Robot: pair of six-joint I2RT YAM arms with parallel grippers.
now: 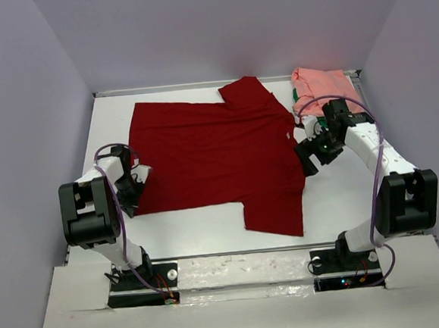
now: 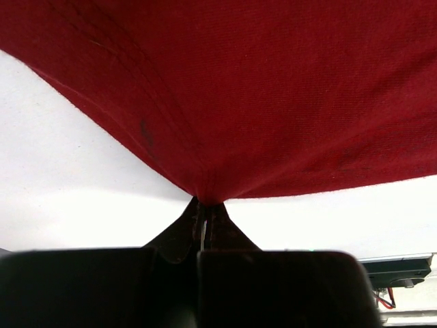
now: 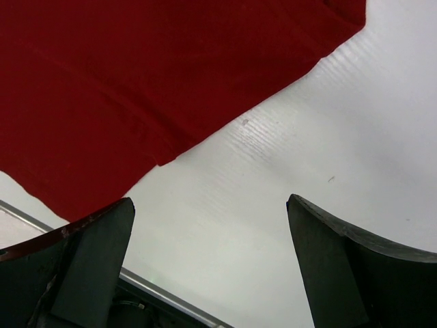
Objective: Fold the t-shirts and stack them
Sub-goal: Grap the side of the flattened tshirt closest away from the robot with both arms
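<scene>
Dark red t-shirt (image 1: 219, 160) lies spread flat mid-table. At nine o'clock the left gripper (image 2: 203, 217) is pinched tight on its hem, cloth tenting up. At three o'clock the right gripper (image 3: 212, 205) hangs wide over bare table (image 1: 209, 229), just beside the shirt's edge. Salmon pink shirt (image 1: 321, 87) sits bunched at one o'clock, green fabric (image 1: 295, 96) peeking out beside it.

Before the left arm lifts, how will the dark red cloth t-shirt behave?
Probably floppy: the dark red cloth t-shirt puckers to a point where the left gripper pinches its edge. Likely to sag and drag over the white table, since the rest lies flat.
</scene>
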